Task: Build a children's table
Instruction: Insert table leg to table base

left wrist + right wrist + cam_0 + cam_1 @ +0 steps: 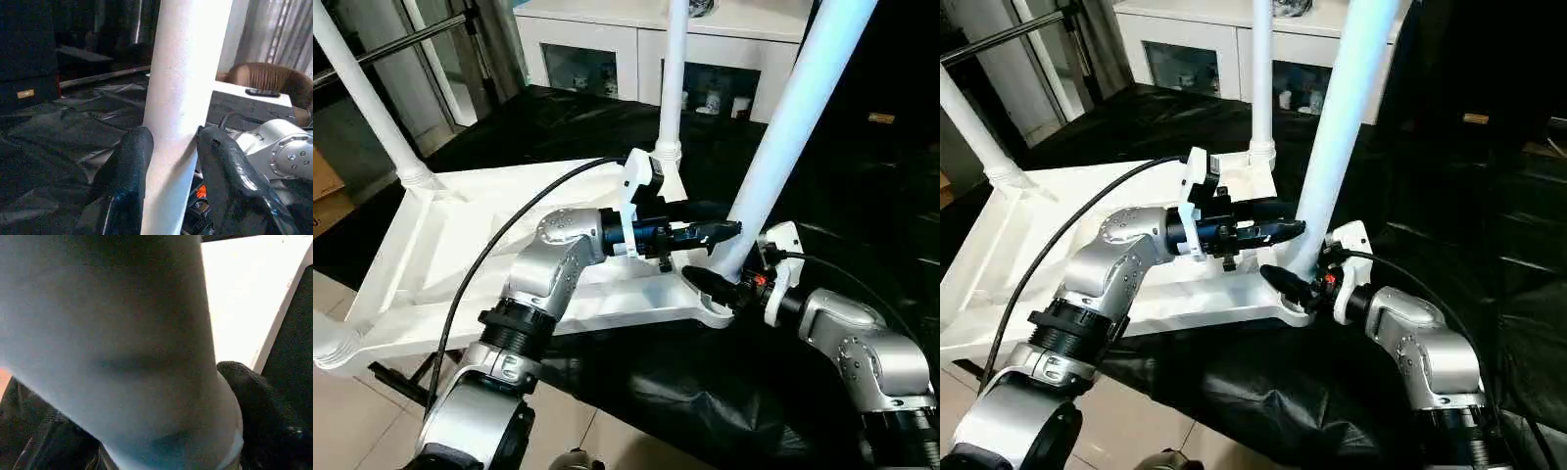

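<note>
**newbie:** Left wrist view has that leg (181, 117) running straight up between your left gripper (171, 147) fingers. Are you actually holding it?

**oldhand:** Looks more like bracketing than clamping. One finger (129, 166) sits against the leg's side, the other (230, 166) is just beside it with a sliver of gap, so the jaws stand partly apart around the tube. I can't tell if there's real squeeze.

**newbie:** And your right gripper (720, 289)?

**oldhand:** Down low at the foot of the same leg, jaws spread wide around its fat end, right where it meets the corner socket (717, 311). My guess is you're steadying the base while the left one keeps the tube upright so it seats square.

**newbie:** Where's the table itself?

**oldhand:** The children's table (460, 245) lies upside down on black sheeting (656, 392) over a work table, ribbed underside up, legs pointing upward. Your near corner's the one between both grippers.
</note>
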### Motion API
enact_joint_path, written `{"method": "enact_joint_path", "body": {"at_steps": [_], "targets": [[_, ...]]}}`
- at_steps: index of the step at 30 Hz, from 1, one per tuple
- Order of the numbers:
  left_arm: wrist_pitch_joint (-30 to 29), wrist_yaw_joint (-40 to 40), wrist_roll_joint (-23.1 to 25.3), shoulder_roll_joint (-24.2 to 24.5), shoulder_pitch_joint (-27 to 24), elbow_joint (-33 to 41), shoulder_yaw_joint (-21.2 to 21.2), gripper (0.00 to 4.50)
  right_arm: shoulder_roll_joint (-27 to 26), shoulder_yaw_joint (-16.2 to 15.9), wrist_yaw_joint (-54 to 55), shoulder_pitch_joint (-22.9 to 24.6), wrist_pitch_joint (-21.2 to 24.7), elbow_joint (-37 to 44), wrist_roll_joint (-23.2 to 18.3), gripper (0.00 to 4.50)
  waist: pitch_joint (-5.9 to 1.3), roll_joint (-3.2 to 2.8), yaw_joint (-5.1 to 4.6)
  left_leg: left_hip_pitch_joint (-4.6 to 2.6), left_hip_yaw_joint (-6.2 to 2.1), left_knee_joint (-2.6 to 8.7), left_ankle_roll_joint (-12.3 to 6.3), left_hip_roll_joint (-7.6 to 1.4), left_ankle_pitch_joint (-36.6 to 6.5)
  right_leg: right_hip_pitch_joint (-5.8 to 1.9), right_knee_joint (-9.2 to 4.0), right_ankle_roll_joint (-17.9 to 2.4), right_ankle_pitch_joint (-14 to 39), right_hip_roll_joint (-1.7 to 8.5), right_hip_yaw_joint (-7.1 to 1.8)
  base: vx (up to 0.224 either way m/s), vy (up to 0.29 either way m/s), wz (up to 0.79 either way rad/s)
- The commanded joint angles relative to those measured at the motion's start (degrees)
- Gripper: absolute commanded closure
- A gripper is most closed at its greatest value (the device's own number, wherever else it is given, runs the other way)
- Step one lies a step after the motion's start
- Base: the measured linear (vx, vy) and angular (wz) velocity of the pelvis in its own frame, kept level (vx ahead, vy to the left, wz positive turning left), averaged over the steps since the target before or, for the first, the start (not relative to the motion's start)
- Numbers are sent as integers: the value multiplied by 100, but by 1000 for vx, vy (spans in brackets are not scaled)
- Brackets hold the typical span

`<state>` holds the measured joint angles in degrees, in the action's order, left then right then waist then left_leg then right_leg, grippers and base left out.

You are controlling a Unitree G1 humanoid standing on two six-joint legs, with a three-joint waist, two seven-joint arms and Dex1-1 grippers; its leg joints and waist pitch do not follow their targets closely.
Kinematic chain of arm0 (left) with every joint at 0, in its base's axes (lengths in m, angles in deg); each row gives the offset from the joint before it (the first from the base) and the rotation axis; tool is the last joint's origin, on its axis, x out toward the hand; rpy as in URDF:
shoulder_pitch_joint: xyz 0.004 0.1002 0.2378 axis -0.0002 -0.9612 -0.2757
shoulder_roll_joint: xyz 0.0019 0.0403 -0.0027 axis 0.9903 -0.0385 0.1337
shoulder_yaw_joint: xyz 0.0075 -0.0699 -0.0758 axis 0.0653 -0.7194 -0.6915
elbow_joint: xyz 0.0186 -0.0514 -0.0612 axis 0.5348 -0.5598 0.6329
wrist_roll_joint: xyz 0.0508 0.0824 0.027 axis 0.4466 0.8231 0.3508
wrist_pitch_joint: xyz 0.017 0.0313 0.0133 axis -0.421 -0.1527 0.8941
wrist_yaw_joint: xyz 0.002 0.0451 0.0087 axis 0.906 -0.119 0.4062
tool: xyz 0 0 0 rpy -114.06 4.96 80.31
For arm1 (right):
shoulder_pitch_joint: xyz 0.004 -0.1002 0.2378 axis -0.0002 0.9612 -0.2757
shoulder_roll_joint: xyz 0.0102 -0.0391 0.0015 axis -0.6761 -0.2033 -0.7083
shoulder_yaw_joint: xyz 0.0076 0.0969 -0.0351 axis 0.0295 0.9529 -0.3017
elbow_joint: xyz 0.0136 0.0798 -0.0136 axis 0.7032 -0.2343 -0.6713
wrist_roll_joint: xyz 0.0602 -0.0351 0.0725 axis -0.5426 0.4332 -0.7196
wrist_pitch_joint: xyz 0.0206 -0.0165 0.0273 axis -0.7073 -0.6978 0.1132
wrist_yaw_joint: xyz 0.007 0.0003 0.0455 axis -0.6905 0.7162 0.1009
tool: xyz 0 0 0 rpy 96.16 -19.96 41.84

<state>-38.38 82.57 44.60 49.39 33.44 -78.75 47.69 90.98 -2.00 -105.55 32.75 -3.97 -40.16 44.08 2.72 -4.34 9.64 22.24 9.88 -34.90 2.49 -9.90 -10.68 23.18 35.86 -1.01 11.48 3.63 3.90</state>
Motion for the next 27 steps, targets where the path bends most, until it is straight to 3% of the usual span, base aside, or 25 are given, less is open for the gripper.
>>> {"method": "enact_joint_path", "body": {"at_steps": [1,5,8,9,12,27], "targets": [[35,-59,20,-158,196,30,125,270,-54,-435,-180,-76,105,346,21,142,-409,162,1,-44,-119,344,-419,-305,-477,-334,-457,-975,933,514,-287,0,0,0],[-91,69,-134,-190,161,142,113,270,-15,-594,-228,-74,150,387,54,142,-407,162,-2,-46,-118,345,-434,-309,-433,-330,-456,-967,932,511,-288,0,0,0],[-414,167,-244,-185,165,193,125,270,10,-620,-263,-153,193,364,40,142,-406,195,4,-40,-111,341,-445,-300,-434,-332,-446,-998,944,524,-288,0,0,0],[-401,93,-200,-187,174,163,115,241,8,-624,-265,-166,186,346,46,142,-401,189,-2,-41,-108,341,-449,-302,-449,-323,-456,-996,985,519,-287,0,0,0],[-198,-112,-80,-195,162,128,62,228,-36,-657,-274,-240,132,224,94,142,-400,199,-1,-37,-116,347,-428,-303,-469,-329,-469,-950,1060,525,-287,0,0,0],[-464,69,-193,-151,115,318,124,222,-14,-708,-304,-190,195,302,47,162,-404,178,8,-41,-123,350,-421,-310,-453,-324,-452,-972,895,519,-290,0,0,0]]}}
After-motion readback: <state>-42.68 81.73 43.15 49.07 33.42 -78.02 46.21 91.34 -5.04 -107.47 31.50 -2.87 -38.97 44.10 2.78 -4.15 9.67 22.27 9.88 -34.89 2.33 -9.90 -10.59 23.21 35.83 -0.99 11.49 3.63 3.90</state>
